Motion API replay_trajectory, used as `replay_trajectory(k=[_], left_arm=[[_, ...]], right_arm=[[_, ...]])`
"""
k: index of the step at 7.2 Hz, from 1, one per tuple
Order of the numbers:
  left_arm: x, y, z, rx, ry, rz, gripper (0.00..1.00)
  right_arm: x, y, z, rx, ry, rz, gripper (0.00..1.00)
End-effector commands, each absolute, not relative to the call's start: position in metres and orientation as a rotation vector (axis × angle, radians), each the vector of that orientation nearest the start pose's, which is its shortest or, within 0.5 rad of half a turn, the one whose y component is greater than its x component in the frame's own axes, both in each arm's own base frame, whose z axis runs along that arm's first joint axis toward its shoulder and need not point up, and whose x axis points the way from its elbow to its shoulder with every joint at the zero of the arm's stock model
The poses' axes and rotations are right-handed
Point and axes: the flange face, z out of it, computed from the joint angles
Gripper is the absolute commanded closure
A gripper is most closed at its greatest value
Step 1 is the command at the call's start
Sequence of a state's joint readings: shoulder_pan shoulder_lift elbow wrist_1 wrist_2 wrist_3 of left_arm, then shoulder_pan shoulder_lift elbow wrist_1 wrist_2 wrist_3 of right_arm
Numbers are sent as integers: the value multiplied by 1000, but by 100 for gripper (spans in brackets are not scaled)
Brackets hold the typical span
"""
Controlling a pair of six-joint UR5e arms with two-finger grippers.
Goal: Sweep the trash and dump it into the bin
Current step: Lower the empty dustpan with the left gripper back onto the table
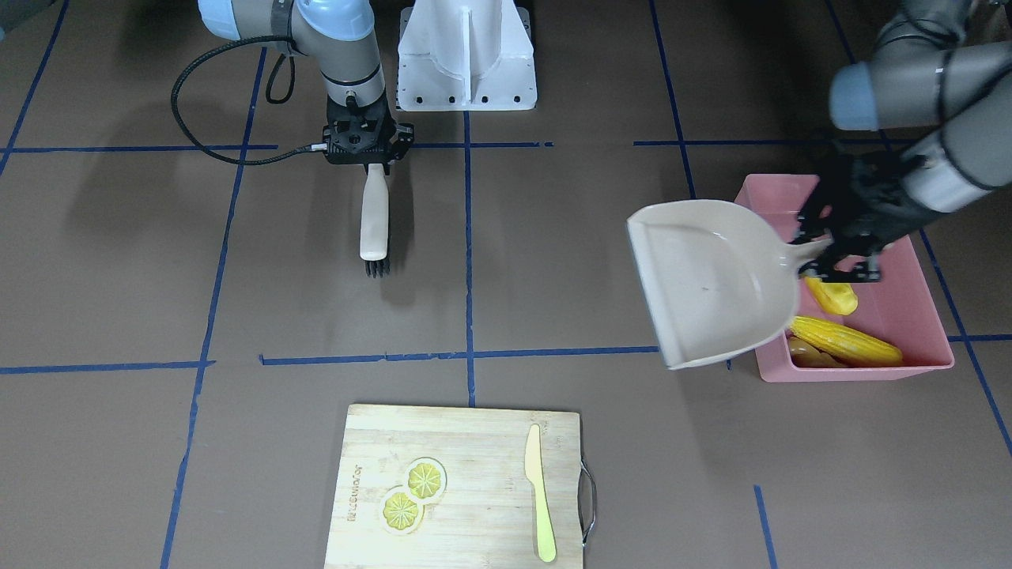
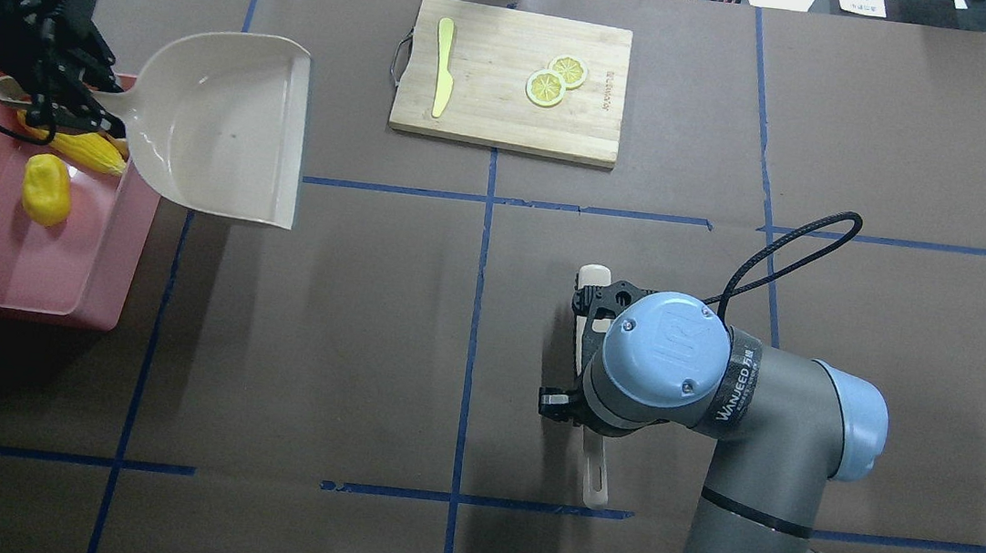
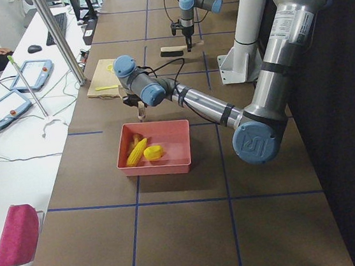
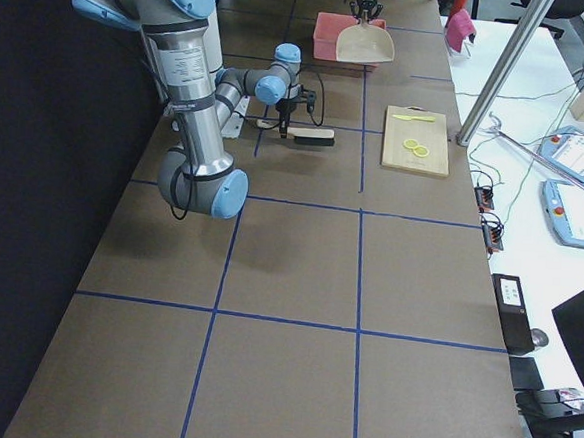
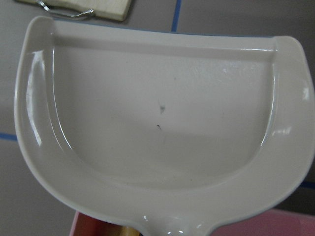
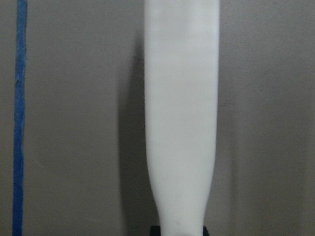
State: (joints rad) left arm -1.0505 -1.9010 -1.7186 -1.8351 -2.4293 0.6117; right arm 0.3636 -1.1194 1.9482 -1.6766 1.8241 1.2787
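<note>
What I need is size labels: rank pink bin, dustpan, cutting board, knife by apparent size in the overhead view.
1. pink bin, though cropped.
2. cutting board and dustpan: alike, dustpan lifted nearer the camera, so unranked.
3. knife.

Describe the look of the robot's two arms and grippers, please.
The left arm and the right arm are grey tubes with rounded pale blue joint caps. A black band with white lettering circles the right one, and a black cable loops to its wrist. The left gripper and right gripper are black, angular frames.
</note>
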Motion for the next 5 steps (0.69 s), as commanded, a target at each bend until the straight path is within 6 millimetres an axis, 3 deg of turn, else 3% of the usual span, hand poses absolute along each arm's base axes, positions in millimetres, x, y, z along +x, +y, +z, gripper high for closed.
replay_trajectory(k=[1,4,5], left_arm=[[340,-511,332,769,833,1367,97],[430,-450,322,778,803,1359,97],[451,-433,319,768,799,1347,96]], right_arm=[[-512,-312,262,5,-759,-21,100],[-510,-311,256,6,-770,-15,100],[-510,-311,256,6,-770,-15,100]])
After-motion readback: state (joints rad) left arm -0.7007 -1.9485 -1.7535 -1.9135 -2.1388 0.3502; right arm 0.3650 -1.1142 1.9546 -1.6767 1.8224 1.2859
